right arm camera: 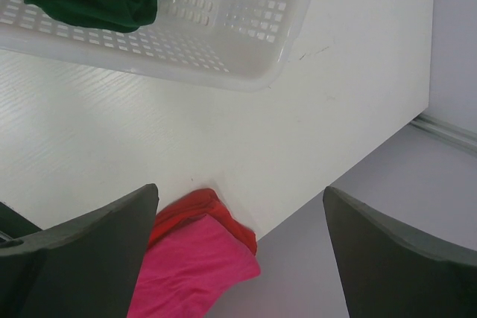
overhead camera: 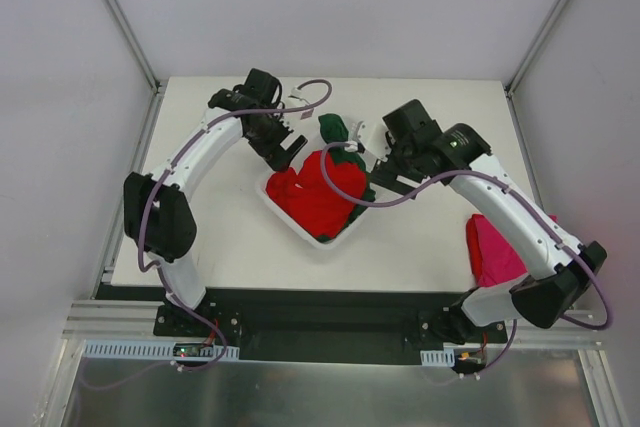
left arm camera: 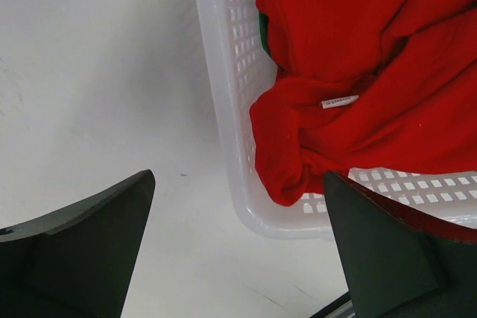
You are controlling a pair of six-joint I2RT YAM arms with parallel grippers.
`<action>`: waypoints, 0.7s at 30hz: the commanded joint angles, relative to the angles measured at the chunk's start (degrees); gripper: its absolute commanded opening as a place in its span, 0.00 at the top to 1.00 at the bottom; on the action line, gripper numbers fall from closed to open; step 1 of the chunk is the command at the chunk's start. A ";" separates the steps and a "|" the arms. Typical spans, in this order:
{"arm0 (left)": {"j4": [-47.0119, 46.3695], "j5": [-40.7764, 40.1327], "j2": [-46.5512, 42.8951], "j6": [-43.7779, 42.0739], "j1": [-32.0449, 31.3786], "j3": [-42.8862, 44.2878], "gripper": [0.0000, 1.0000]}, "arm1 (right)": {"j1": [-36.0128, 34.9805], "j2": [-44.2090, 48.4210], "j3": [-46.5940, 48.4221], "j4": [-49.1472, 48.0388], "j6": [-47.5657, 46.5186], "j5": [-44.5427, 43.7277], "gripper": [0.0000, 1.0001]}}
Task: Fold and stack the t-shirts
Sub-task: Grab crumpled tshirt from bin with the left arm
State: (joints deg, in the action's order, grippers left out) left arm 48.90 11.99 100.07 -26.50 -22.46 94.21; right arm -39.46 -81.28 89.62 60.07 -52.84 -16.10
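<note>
A bright red t-shirt [overhead camera: 322, 197] lies crumpled in the white mesh basket [overhead camera: 283, 209] at mid-table, with a dark green t-shirt [overhead camera: 334, 128] poking out at the basket's far side. In the left wrist view the red t-shirt [left arm camera: 358, 72] lies within the basket's rim [left arm camera: 223, 109]. My left gripper [overhead camera: 288, 152] [left arm camera: 238, 251] hovers open by the basket's far left corner, holding nothing. My right gripper [overhead camera: 388, 175] [right arm camera: 238, 258] is open and bare at the basket's right side. A magenta-pink t-shirt [overhead camera: 492, 252] [right arm camera: 194, 266] lies folded at the table's right edge on a red layer [right arm camera: 186, 210].
The right wrist view shows the basket's corner [right arm camera: 246, 42] with the green cloth [right arm camera: 97, 5] inside, and the table's right edge [right arm camera: 358, 161] dropping off beside the pink pile. Grey walls and metal posts [overhead camera: 120, 17] enclose the table.
</note>
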 commanded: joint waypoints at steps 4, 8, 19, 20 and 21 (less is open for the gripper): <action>1.37 2.61 8.64 0.05 -0.39 5.62 0.04 | 0.26 4.72 -0.68 1.54 -0.51 0.54 0.04; 1.28 -0.56 13.04 -1.09 -0.48 10.63 0.04 | 0.35 4.90 -0.50 1.71 -0.51 1.16 0.04; 1.37 0.14 14.45 -1.89 -0.66 10.20 0.27 | 0.26 4.37 -0.33 1.45 -0.42 3.26 0.04; 1.28 0.75 14.28 -1.80 -0.66 10.03 0.37 | 0.26 4.11 -0.24 1.45 -0.34 3.27 0.04; 1.37 0.67 14.36 -1.80 -0.66 9.85 0.55 | 0.26 4.02 -0.15 1.36 -0.42 3.35 0.04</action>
State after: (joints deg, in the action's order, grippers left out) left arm 49.36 11.73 115.20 -27.20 -22.57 104.03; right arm -39.46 -77.95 89.12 60.77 -53.06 -13.87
